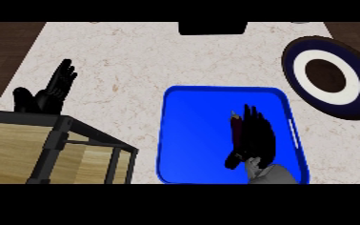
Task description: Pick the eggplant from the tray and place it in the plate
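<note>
A single head view looks steeply down on the counter (141, 62) from the near side, facing far, with forearms entering at the near edge.

Black hands (255, 136), grey forearm (273, 175)
</note>
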### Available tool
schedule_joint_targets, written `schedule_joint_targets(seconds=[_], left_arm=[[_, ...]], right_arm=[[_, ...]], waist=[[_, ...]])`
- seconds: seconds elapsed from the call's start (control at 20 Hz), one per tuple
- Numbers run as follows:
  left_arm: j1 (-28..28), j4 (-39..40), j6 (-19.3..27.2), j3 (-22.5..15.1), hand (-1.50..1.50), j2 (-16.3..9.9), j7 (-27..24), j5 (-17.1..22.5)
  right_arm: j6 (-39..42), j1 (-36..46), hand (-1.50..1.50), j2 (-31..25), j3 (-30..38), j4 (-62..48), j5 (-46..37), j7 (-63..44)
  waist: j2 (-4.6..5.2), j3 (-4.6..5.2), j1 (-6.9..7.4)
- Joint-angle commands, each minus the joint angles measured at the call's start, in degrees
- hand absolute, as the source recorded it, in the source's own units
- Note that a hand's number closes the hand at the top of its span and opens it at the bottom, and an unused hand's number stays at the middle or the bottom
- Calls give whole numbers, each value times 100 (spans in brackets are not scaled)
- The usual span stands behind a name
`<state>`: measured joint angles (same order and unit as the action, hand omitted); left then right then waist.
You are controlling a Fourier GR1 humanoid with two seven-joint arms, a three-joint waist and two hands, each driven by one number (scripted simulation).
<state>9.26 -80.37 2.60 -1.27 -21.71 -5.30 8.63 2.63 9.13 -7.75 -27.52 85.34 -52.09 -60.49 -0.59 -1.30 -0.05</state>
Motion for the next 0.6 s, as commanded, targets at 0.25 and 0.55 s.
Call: schedule_joint_targets(seconds=[0.25,0.55], left_arm=[[-429,503,-65,-144,0,416,-196,-107],[-447,446,-136,-56,0,418,-173,-148]], right_arm=[[114,196,-150,153,363,-524,-24,14],[-172,-80,150,150,189,-912,24,812]], waist=[[73,134,4],[72,131,18]])
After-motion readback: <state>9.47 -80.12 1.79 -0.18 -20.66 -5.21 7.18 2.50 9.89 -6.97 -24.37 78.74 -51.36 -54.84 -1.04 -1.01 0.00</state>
